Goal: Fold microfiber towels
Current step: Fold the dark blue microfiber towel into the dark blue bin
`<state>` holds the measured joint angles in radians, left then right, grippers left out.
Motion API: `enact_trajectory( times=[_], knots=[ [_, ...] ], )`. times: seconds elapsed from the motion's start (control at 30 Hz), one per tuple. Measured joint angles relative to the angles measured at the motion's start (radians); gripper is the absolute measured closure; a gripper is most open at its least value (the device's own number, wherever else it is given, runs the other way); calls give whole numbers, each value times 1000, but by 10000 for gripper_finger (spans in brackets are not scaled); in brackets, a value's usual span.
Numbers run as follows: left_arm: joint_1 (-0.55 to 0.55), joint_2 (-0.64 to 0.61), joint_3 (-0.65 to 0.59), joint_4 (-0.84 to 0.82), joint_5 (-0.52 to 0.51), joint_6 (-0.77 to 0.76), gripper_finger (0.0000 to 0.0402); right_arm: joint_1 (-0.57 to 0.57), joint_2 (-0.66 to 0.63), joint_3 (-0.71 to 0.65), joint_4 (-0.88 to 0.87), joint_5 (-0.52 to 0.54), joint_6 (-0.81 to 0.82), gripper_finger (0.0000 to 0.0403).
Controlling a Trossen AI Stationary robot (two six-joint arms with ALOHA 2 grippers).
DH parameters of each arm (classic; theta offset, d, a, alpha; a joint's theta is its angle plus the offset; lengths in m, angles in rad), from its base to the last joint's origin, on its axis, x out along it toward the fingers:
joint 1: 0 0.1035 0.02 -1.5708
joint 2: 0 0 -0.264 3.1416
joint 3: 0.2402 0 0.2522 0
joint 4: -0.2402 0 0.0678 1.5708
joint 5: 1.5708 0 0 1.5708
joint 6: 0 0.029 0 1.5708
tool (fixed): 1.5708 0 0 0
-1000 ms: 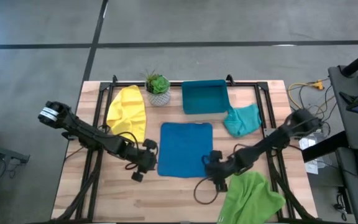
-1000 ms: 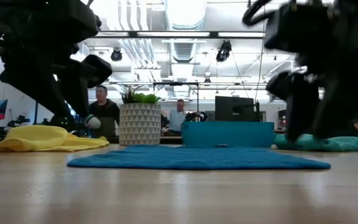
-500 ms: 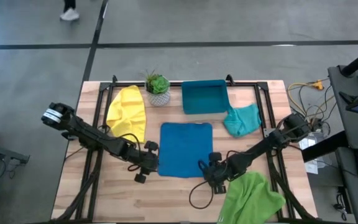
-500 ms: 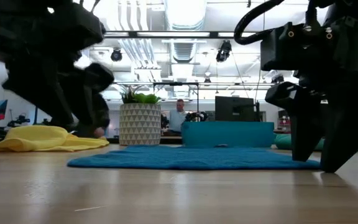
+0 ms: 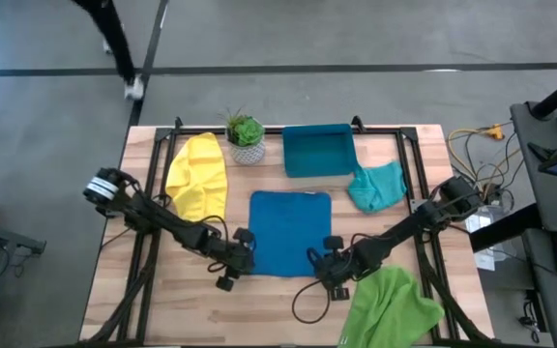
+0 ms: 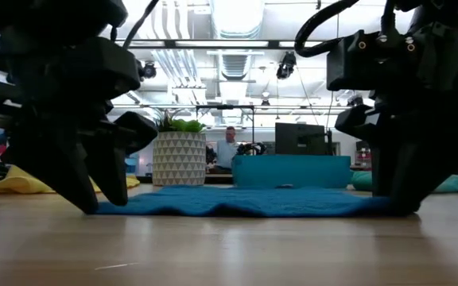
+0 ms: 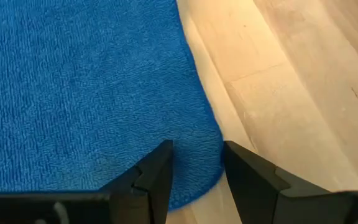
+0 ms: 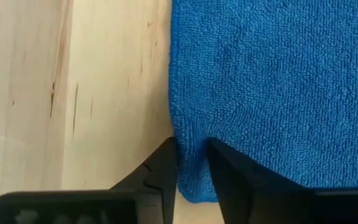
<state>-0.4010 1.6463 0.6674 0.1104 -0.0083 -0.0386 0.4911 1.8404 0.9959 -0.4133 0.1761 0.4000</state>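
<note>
The blue towel (image 5: 289, 232) lies spread flat in the middle of the tabletop (image 5: 269, 309), its near edge running from left to right. That edge is what the coming fold turns on, and each hand sits at one end of it. The left hand (image 7: 194, 171) is down on the near left corner, its fingers apart and straddling the hem, not yet pinched. The right hand (image 8: 191, 163) is on the near right corner with its fingers drawn close on a ridge of the hem; it looks clamped on the cloth or very nearly so. Neither arm is nearer than the other. From here the towel stretches away towards the far edge, so I judge the fold would carry this near edge over to the far one.
</note>
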Motion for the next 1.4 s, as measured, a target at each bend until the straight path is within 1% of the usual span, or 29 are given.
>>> enact_trajectory(
  times=[0.13,0.2,0.27,0.33,0.4,0.43,0.5,0.63,0.73,0.83,0.9,1.0,1.07,1.17,1.4],
  knots=[
    [-15,37,2,4,-13,-9,273,0,0,4,-1,1,0,336],
    [-29,46,2,1,-47,-9,277,-1,0,6,-1,-6,0,344],
    [-50,47,4,-16,-104,-9,294,-2,0,9,-4,-16,5,352],
    [-70,43,15,-53,-158,-8,328,-2,-1,11,-6,-26,20,362],
    [-82,30,23,-85,-169,-8,372,-3,-9,11,-6,-38,38,374],
    [-86,18,27,-97,-175,-8,386,-3,-14,10,-6,-40,49,379],
    [-91,-7,26,-123,-198,-7,392,-3,-26,8,-12,-44,69,390],
    [-89,-85,14,-207,-234,-5,399,-3,-65,8,-10,-66,100,393],
    [-84,-159,7,-215,-227,-6,400,-2,-100,8,-8,-100,118,393],
    [-83,-216,2,-217,-167,-7,401,-2,-136,8,-3,-153,133,394],
    [-83,-247,-3,-218,-109,-11,401,-2,-160,10,9,-187,163,394],
    [-83,-270,-3,-210,-33,-54,401,1,-179,16,25,-244,187,394],
    [-83,-272,-4,-212,-9,-65,401,7,-187,30,27,-267,187,394],
    [-78,-273,-5,-219,-15,-56,401,8,-189,47,24,-277,187,394],
    [-29,-304,-6,-230,-76,7,401,-33,-202,43,-15,-280,194,394]
  ],
)
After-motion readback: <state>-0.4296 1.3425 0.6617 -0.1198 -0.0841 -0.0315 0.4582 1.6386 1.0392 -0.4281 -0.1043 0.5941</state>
